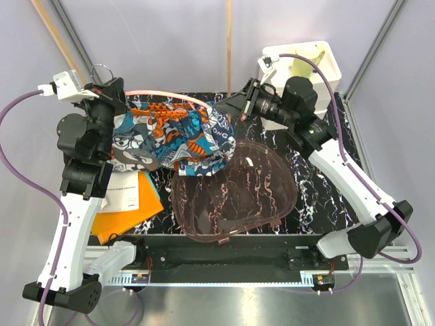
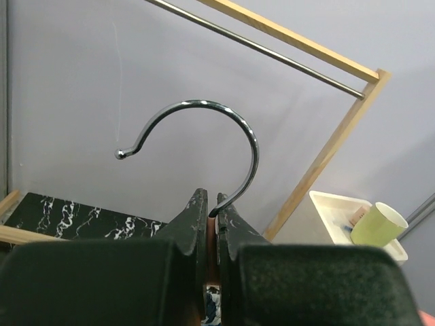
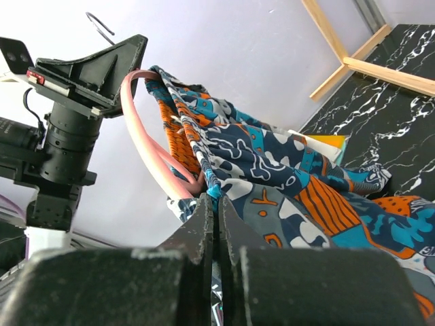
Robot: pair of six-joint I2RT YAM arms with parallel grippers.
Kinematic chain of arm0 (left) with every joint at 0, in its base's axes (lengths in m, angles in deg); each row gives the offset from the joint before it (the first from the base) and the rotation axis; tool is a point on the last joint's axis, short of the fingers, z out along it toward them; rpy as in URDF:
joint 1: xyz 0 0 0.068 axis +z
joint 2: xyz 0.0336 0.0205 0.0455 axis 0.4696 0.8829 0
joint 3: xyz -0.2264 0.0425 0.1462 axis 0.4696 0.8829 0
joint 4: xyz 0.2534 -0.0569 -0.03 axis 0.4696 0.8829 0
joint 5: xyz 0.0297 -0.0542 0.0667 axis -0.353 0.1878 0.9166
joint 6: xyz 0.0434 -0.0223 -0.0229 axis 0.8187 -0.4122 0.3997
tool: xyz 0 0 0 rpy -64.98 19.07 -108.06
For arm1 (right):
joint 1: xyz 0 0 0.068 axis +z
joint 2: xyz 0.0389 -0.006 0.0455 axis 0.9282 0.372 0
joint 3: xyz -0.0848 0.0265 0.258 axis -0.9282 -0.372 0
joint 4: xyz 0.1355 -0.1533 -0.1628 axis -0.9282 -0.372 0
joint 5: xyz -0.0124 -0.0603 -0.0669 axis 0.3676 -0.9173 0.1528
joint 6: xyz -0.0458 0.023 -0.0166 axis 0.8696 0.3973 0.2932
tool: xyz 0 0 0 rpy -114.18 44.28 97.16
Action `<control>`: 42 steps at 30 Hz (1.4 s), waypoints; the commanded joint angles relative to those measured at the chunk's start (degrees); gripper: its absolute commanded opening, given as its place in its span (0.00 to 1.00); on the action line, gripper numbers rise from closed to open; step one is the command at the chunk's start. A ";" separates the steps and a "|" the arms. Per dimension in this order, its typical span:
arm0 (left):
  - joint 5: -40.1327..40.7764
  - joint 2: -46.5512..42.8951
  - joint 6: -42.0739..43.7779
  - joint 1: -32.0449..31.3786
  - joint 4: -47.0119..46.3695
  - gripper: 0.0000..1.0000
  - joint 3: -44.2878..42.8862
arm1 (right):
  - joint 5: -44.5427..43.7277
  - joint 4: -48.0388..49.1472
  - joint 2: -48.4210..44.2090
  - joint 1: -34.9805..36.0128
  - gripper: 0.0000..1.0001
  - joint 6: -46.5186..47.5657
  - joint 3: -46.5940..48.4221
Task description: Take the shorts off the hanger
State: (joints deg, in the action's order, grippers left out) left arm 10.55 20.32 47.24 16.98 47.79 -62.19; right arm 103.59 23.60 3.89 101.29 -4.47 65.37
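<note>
Midway at best. Left gripper point(image 2: 211, 204) clamped fast on the hanger point(image 1: 170, 94) just below its metal hook point(image 2: 224, 115), over the far left of the surface point(image 1: 306, 210). Right gripper point(image 3: 216, 204) pinched closed on an edge of the shorts point(image 1: 173, 136). Not yet off: fabric draped over the pink bar. Left to do: pulling it clear.

Pale lilac walls point(image 1: 170, 41) enclose a black marble-patterned desk point(image 1: 319, 204). Wooden rods point(image 1: 229, 41) stand at its far edge. White bin point(image 1: 329, 68) at far right corner.
</note>
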 commanded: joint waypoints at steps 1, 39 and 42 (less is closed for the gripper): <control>9.19 -1.29 -11.93 0.74 -9.35 0.00 -4.67 | 1.39 -0.13 -1.89 -0.87 0.00 2.89 -3.97; -17.61 -1.01 -57.57 0.66 -18.41 0.00 -4.58 | 12.65 11.57 11.72 -0.52 0.00 -7.48 12.79; -19.81 -4.00 -49.93 0.65 -13.06 0.00 -6.86 | 13.00 7.98 15.86 -0.52 0.00 -6.18 20.78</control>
State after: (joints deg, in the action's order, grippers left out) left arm -3.05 21.06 -6.55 17.57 37.26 -64.21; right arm 115.06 30.81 16.47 100.48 -9.97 76.98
